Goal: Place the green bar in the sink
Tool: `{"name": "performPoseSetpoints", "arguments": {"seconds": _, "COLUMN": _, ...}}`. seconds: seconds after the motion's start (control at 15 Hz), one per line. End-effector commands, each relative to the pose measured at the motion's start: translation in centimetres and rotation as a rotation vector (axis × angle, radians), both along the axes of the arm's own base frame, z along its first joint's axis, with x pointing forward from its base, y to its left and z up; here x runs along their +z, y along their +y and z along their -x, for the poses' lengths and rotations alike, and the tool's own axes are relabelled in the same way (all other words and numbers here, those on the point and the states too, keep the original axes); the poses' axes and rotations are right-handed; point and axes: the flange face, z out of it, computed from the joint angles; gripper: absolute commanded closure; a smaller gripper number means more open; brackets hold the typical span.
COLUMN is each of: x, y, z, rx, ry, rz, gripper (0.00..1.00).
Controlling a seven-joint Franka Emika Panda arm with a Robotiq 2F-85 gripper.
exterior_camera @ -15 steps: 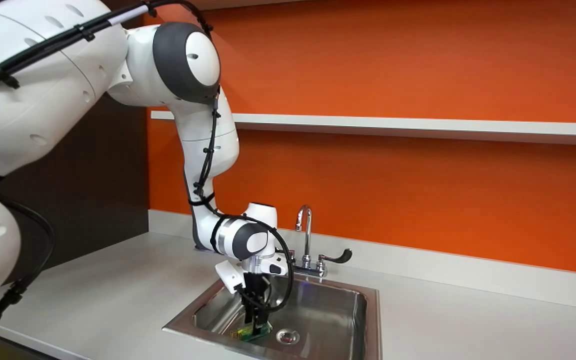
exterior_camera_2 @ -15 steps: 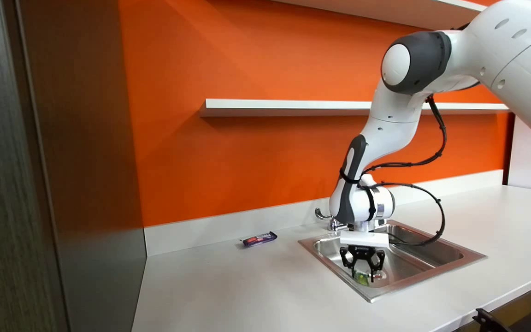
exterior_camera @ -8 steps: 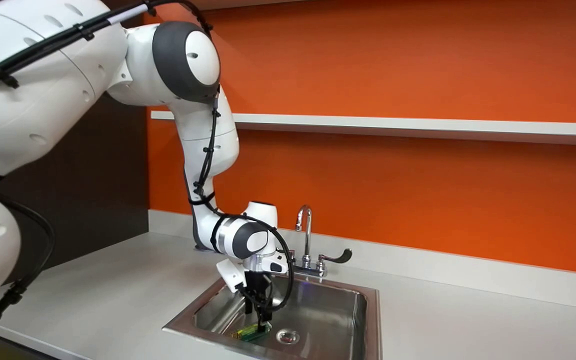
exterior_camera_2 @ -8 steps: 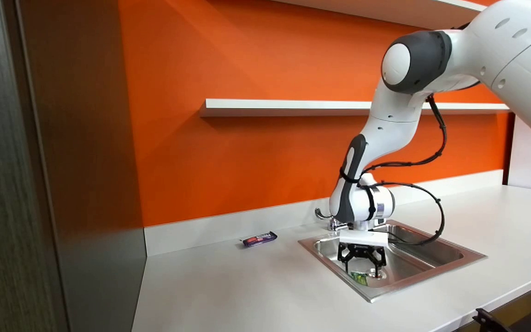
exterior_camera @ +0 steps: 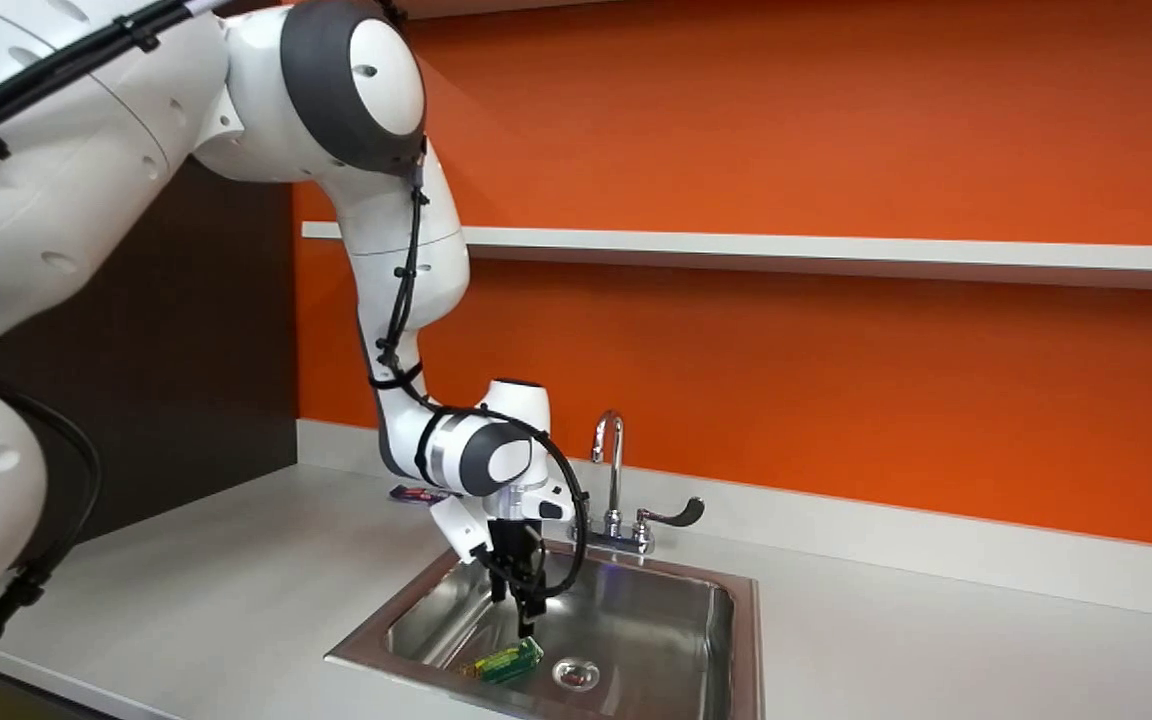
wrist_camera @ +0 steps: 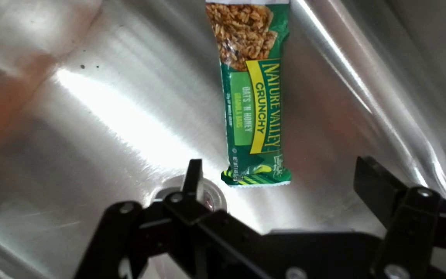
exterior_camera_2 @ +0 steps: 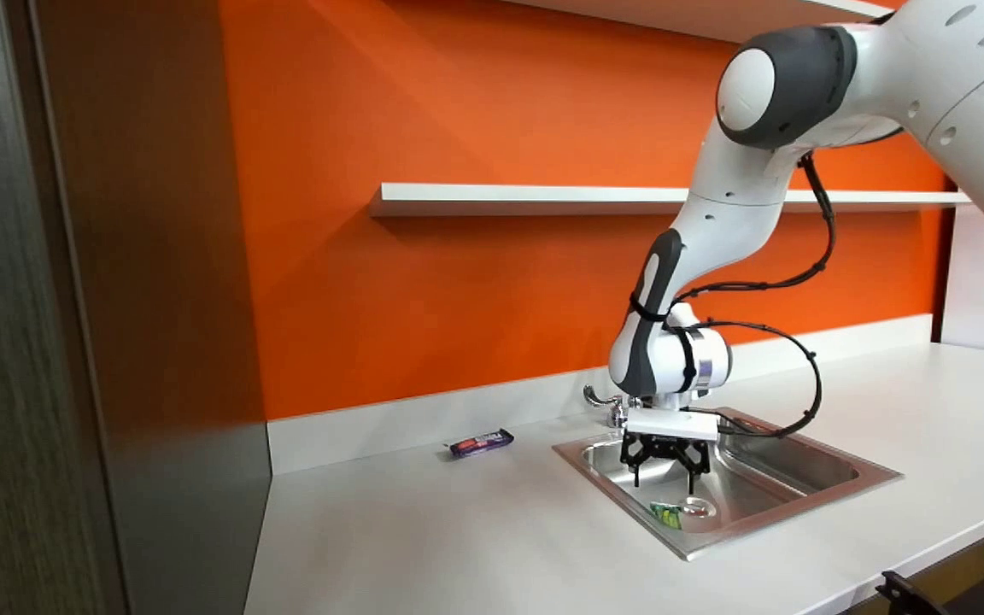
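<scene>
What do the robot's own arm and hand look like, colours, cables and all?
The smooth, rounded white robot arm has dark grey joint bands and white oval caps. Black cables run along it, and black straps circle it. The black two-fingered hand has angular linkages with grey screw heads.

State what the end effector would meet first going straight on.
Probably the floor of the sink; the open end effector points down, its jaws flanking the green bar in the wrist view. Depth is unclear; grazing the bar is possible.
</scene>
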Motion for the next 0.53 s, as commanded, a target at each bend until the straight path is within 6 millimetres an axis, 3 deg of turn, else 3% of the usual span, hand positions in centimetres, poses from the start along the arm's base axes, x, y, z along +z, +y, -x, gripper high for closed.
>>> {"name": "performPoseSetpoints", "arguments": {"seconds": 0.0, "x": 2.9, "y": 1.6, "z": 2.3, "rx": 0.088, "ry": -0.015, "rz": 0.012, "gripper": 0.0}}
{"name": "performPoseSetpoints", "arguments": {"seconds": 0.47, "x": 5.3, "y": 6.6, "z": 7.5, "rx": 0.248, "ry": 0.036, "rz": 0.013, "gripper": 0.0}}
